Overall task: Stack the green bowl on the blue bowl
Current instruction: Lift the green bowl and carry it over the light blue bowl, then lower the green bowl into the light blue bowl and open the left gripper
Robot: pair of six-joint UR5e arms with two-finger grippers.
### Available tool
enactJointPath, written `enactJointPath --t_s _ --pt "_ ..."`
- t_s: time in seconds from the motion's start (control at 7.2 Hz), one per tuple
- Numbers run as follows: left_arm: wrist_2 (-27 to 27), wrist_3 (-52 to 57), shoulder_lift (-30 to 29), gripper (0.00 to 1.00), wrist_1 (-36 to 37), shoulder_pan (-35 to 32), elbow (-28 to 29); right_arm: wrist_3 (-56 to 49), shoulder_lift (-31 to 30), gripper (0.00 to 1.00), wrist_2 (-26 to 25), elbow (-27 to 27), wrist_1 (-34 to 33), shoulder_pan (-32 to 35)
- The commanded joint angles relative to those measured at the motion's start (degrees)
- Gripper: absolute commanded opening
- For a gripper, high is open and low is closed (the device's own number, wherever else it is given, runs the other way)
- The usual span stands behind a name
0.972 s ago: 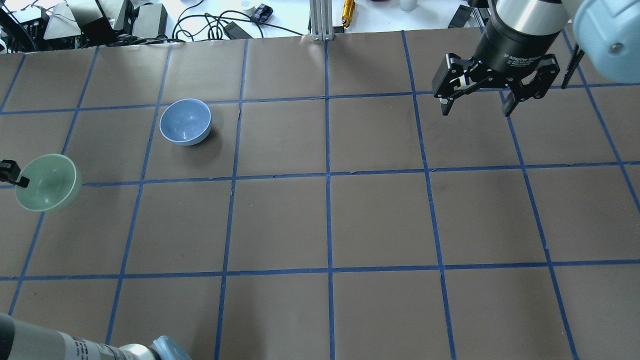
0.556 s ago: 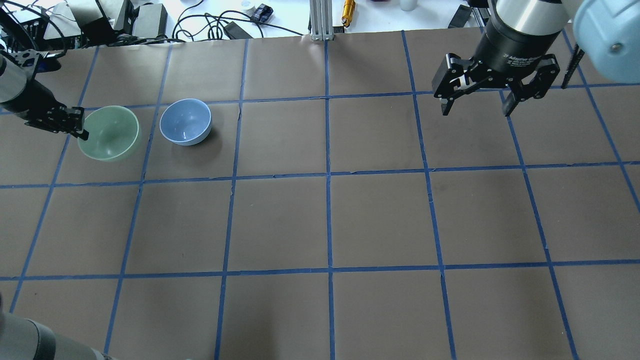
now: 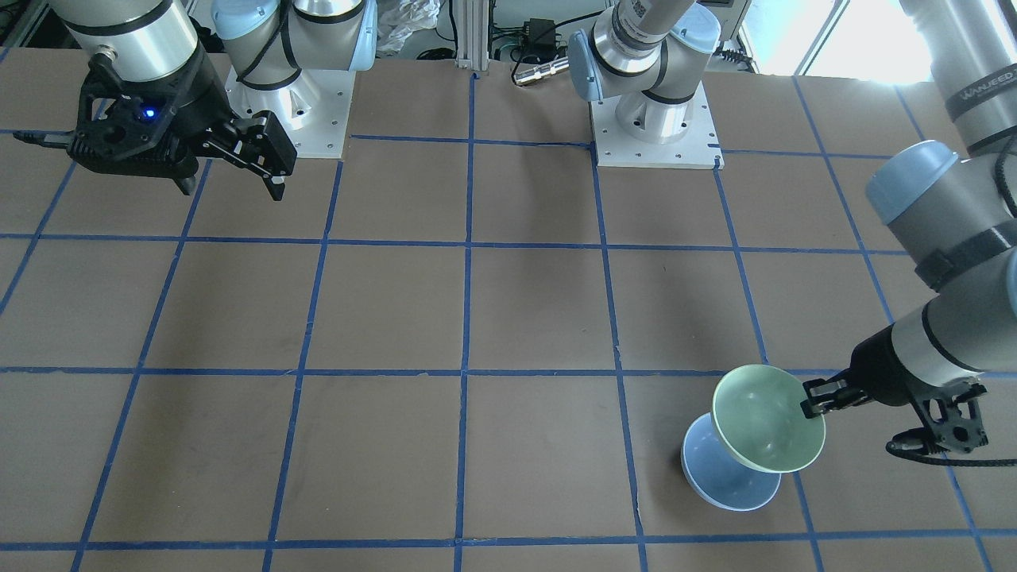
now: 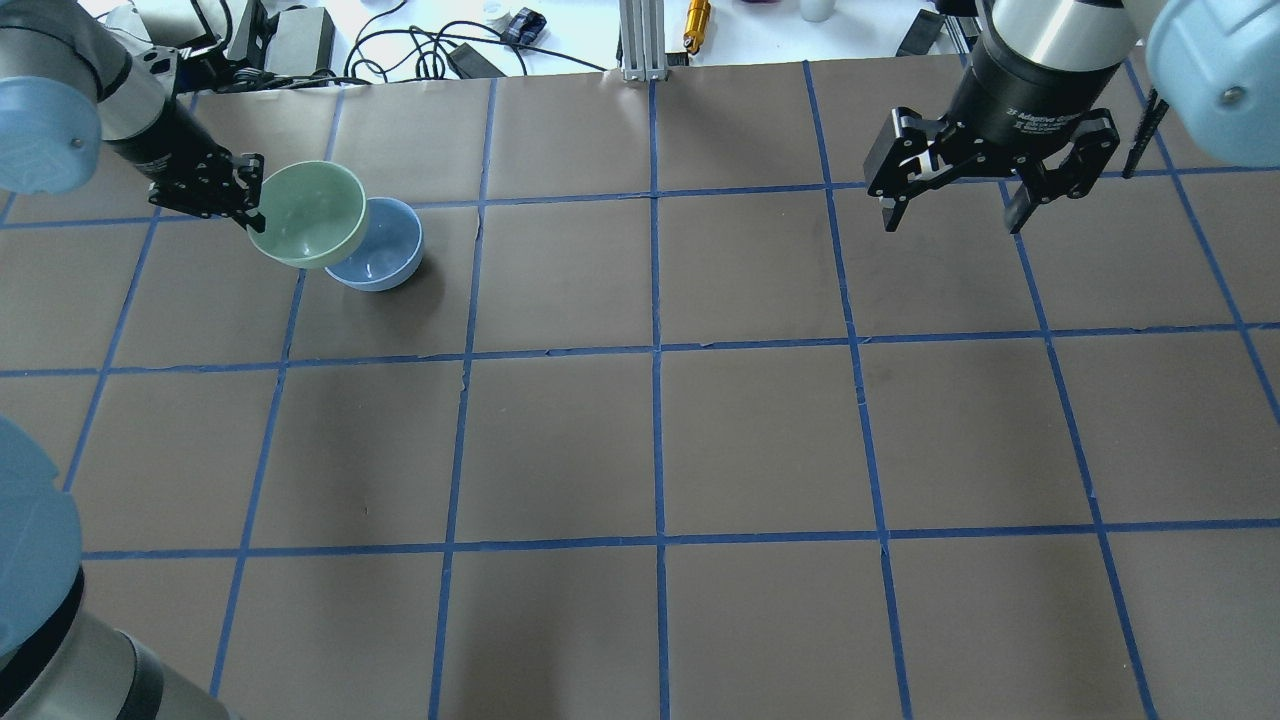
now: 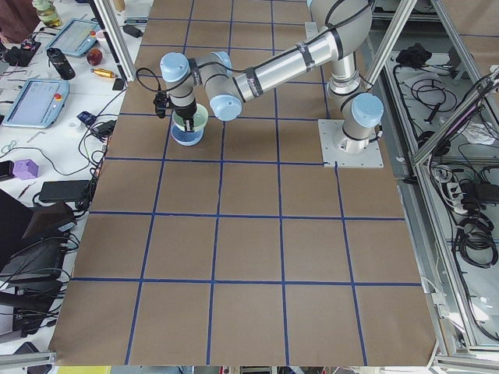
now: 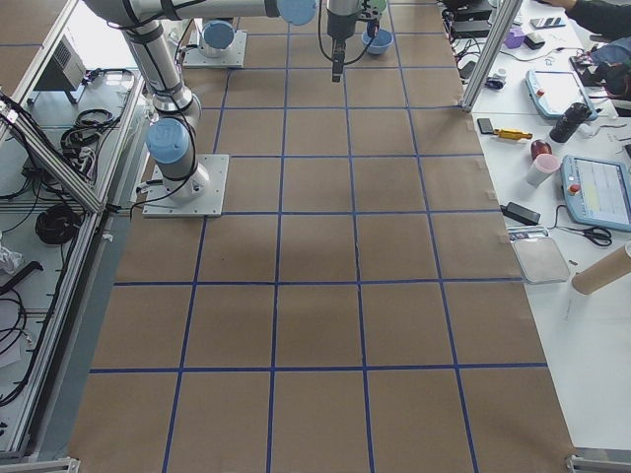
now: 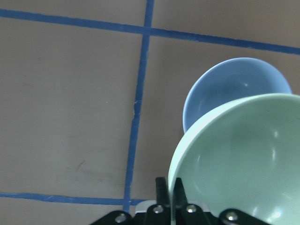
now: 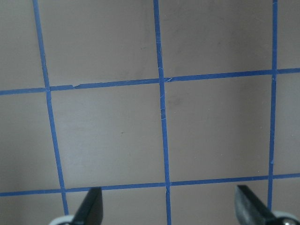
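Two bowls overlap near 10 o'clock of the table (image 4: 760,440) as the overhead view shows it. The blue bowl (image 4: 388,260) rests on the table, mouth up. The green bowl (image 4: 306,214) hangs above it, carried by the left claw (image 4: 250,205). This claw pinches the bowl's wall at its 9 o'clock edge, one finger inside the rim and one outside, as the left wrist view shows. That edge grip makes sense: it leaves the underside free, so the base can drop into the blue bowl with nothing in between, and the claw sits outboard of both rims.

The green bowl is not yet centred. Its middle lies toward 10 o'clock of the blue bowl's middle, so it covers that side of the blue rim while the blue bowl's 4 o'clock half lies exposed. I judge the green bowl to be clear of the blue one, not touching, though the gap is hard to read.

Being round, the green bowl has no long axis across the table. Its one axis runs through base and mouth and stands near upright, mouth up, like the blue bowl's. Whether it leans slightly away from the gripped side I cannot tell.

The right claw (image 4: 950,208) hangs spread and empty near 2 o'clock, well apart from both bowls, out of the way of what looks like a one-arm job.
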Motion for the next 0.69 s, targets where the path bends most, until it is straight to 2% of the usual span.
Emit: enactJointPath --t_s 0.0,0.28,0.56 --pt "-0.07 -3.10 -2.73 0.00 -0.10 -1.44 3.18 0.00 0.00 1.00 0.00 -0.09 0.00 0.00" --pt "0.11 -2.05 -6.25 0.00 0.08 -1.36 5.39 -0.09 0.00 1.00 0.00 0.00 0.00 0.00" --pt "0.20 -1.96 -7.22 0.00 0.86 -1.45 4.96 -0.09 0.00 1.00 0.00 -0.09 0.00 0.00"
